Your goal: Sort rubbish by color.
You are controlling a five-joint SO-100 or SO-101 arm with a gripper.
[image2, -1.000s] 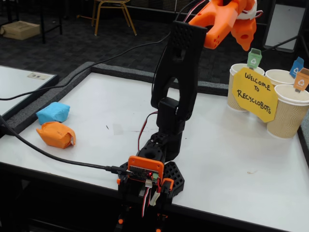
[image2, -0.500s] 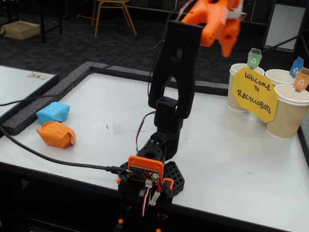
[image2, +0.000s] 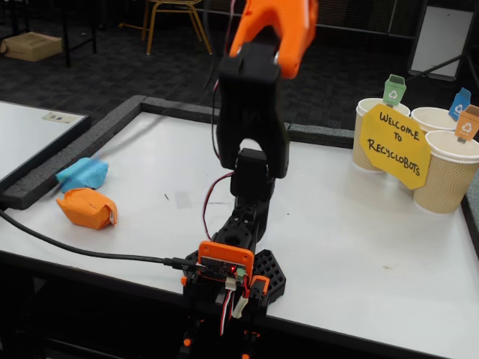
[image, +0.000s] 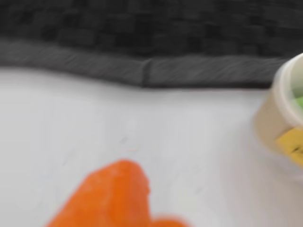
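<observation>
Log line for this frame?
arm raised | gripper state unclear | green visible in cup | blue wad, orange wad on table

Two wads [image2: 86, 191] far left of arm [image2: 251, 149], cups [image2: 441, 161] right.

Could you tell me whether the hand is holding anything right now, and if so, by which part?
It cannot be told: the wrist view shows only one blurred orange fingertip over bare table, and the fixed view cuts the hand off.
</observation>
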